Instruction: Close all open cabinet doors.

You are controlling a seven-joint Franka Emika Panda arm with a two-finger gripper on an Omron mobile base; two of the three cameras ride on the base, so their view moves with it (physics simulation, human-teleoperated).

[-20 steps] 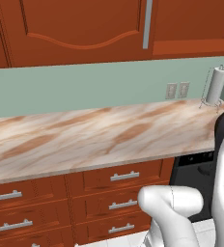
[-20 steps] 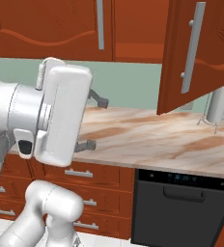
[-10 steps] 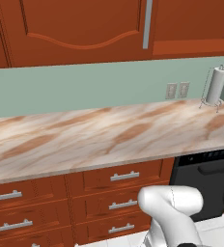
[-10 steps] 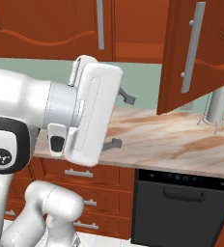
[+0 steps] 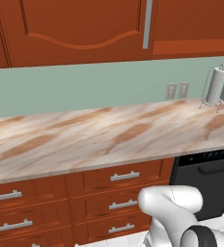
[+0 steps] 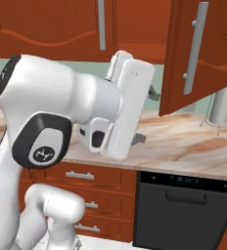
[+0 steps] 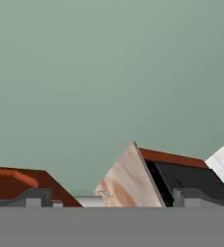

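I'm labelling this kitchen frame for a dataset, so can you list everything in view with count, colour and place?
open cabinet door: one, reddish-brown with grey bar handle, swung out above the counter's right part
closed cabinet doors: at least two, reddish-brown, on the wall above the counter
counter: one, marbled beige-brown, along the green wall
drawer fronts: several, reddish-brown with short silver handles, under the counter
dishwasher: one, black, below the counter at right
paper towel holder: one, white roll on a wire stand, far right of the counter
wall outlets: two, pale, on the green wall
gripper: one, dark fingers spread, raised toward the wall
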